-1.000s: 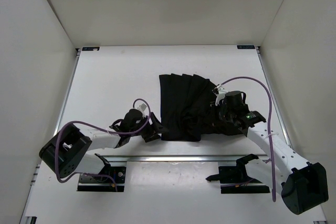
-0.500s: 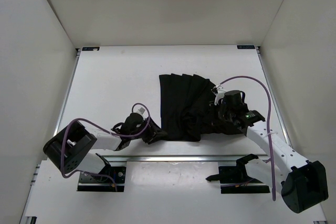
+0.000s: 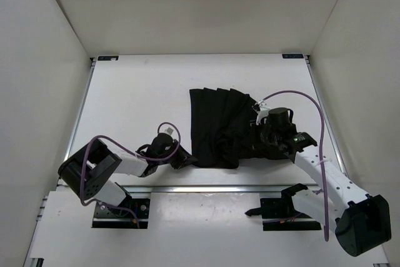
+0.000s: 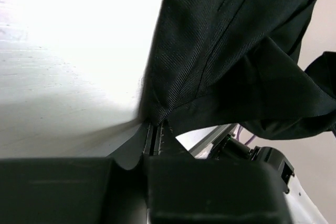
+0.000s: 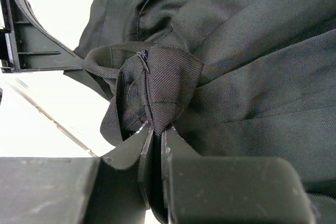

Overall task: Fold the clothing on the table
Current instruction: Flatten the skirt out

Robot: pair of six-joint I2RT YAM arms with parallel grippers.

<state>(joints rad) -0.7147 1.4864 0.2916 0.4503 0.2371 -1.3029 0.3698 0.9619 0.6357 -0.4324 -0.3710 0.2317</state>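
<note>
1. The white table (image 3: 137, 104) carries the garment.
2. The black pleated clothing (image 3: 215, 123) lies right of centre, reaching toward the table's near edge. Its far part fans flat and its near right part is bunched.
3. My left gripper (image 4: 156, 132) is clamped on its near left corner.
4. My right gripper (image 5: 157, 135) pinches a crumpled fold on its right side.

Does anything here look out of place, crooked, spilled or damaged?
Nothing looks spilled or torn. The clothing is not flat: its far part fans out in pleats, while its near right part is crumpled into a wad where the right jaws pinch it. The left jaws pinch its near left corner.
</note>
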